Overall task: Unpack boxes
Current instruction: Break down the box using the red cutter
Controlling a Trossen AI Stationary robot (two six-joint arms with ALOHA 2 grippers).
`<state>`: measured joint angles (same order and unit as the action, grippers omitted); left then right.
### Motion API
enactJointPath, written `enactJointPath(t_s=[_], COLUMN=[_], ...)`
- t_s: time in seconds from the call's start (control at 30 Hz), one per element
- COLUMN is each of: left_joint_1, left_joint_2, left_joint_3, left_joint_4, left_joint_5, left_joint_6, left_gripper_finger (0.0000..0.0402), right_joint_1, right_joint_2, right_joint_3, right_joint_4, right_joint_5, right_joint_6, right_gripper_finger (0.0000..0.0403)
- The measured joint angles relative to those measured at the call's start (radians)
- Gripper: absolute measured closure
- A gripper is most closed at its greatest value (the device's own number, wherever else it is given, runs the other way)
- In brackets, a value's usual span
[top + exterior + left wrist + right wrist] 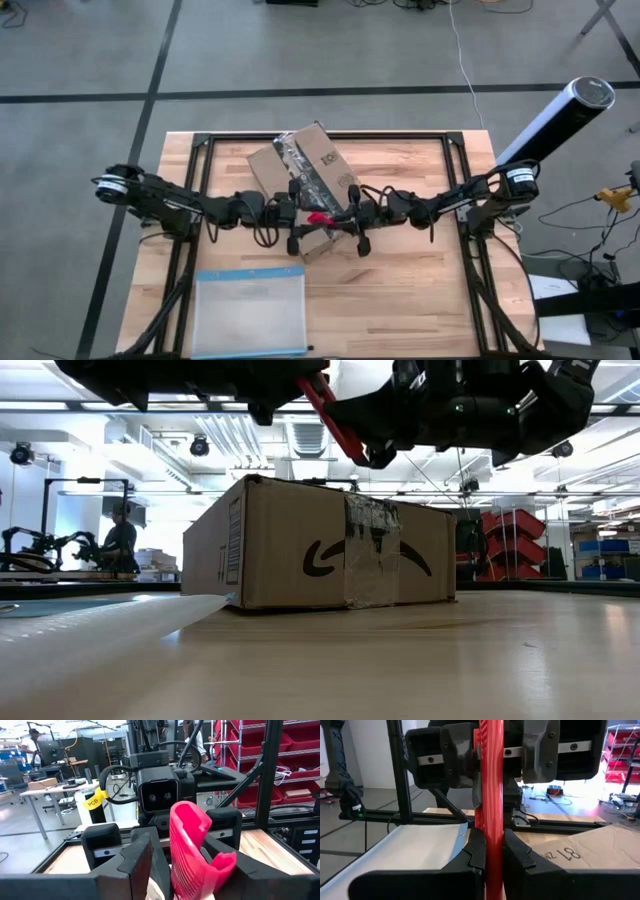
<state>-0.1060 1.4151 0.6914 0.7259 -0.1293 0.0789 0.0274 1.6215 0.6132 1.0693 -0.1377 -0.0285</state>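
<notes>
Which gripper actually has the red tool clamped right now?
The right gripper: its fingers pinch the red tool tightly. The left gripper has fingers spread around it, leaving a gap.

Both arms are dark, nearly black, built of blocky jointed segments with black cables looping loosely along them. Each shoulder end carries a round cap with a white face. The left gripper (298,222) and right gripper (352,222) have thick, matte black, angular fingers. A boxy black camera module with two round lenses sits on the right wrist, and small silver screws show on the left gripper's housing.
</notes>
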Motion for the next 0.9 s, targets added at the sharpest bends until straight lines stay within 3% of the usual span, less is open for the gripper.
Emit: enactJointPath(t_s=[0.27, 0.57, 0.9], left_joint_1=[0.012, 0.015, 0.016], left_joint_2=[0.005, 0.003, 0.002], left_joint_3=[0.000, 0.000, 0.041], left_joint_4=[0.000, -0.047, -0.157], left_joint_5=[-0.018, -0.017, -0.014], left_joint_6=[-0.021, -0.012, 0.022], left_gripper_finger=[0.0370, 0.0370, 0.0370], right_joint_1=[-0.002, -0.008, -0.016], right_joint_2=[0.000, 0.000, 0.000], right_joint_3=[0.000, 0.001, 0.045], right_joint_4=[-0.011, -0.063, -0.194], right_joint_5=[0.022, 0.014, -0.010], right_joint_6=[-0.013, -0.008, 0.055], right_gripper_finger=[0.0389, 0.0382, 0.0268])
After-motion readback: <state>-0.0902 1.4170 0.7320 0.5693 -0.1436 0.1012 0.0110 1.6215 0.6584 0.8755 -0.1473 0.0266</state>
